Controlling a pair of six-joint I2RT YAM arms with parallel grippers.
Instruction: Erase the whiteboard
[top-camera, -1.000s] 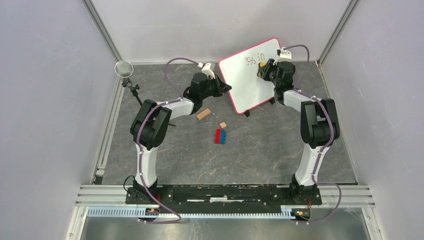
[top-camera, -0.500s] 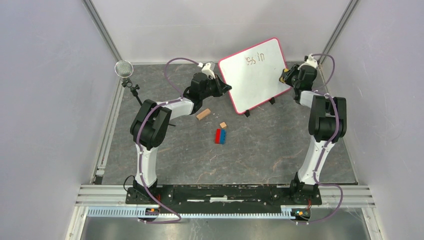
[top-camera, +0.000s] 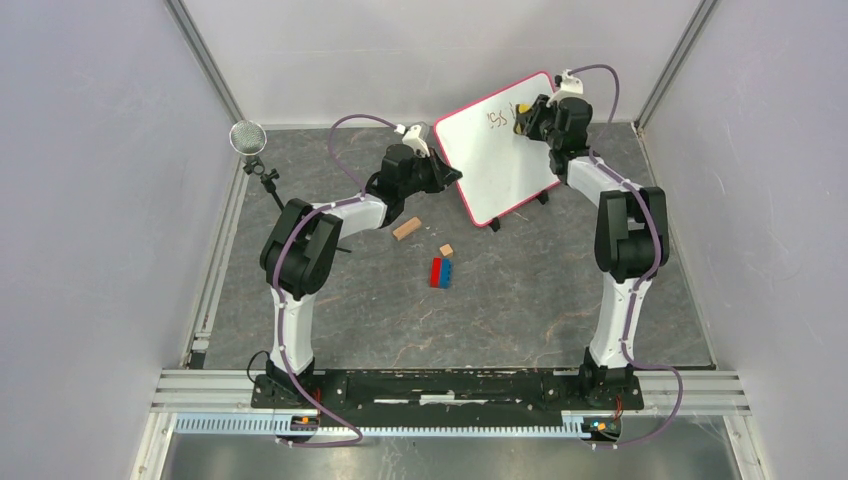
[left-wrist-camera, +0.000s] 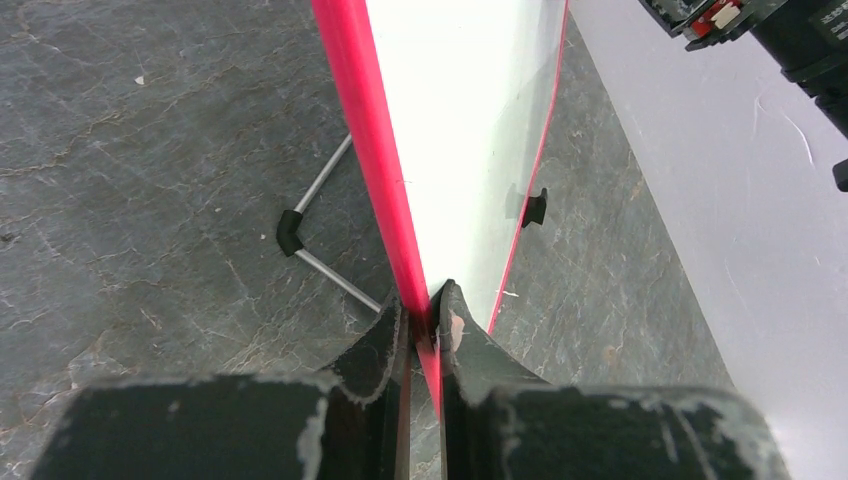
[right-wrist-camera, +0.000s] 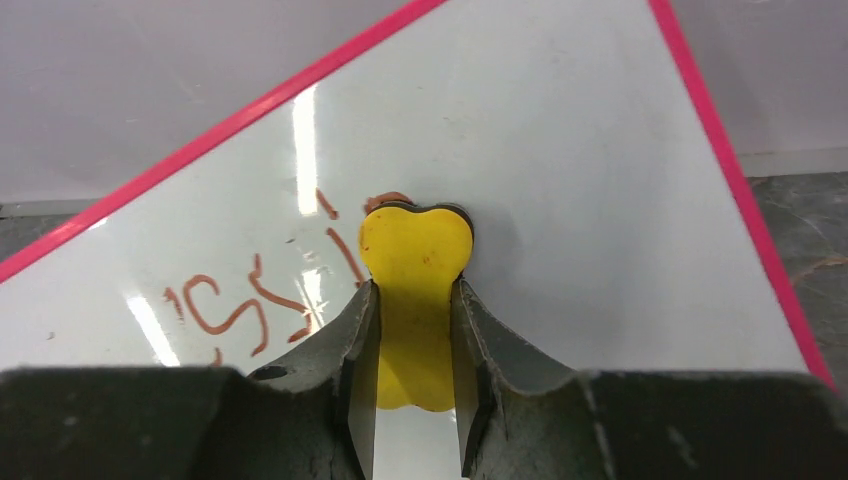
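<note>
my right pincer (right-wrist-camera: 415, 292) grips a yellow eraser (right-wrist-camera: 415, 250); "in" is still on the pink-framed whiteboard (right-wrist-camera: 600, 190), brown letters (right-wrist-camera: 230, 305) remain. my left pincer (left-wrist-camera: 425, 312) clamps its edge.

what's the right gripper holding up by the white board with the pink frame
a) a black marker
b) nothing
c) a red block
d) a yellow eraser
d: the right gripper is shut on a yellow bone-shaped eraser, its head at the white pink-framed whiteboard beside reddish handwriting.

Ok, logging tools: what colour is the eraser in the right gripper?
Yellow; the eraser in the right gripper shows best in the right wrist view.
</note>
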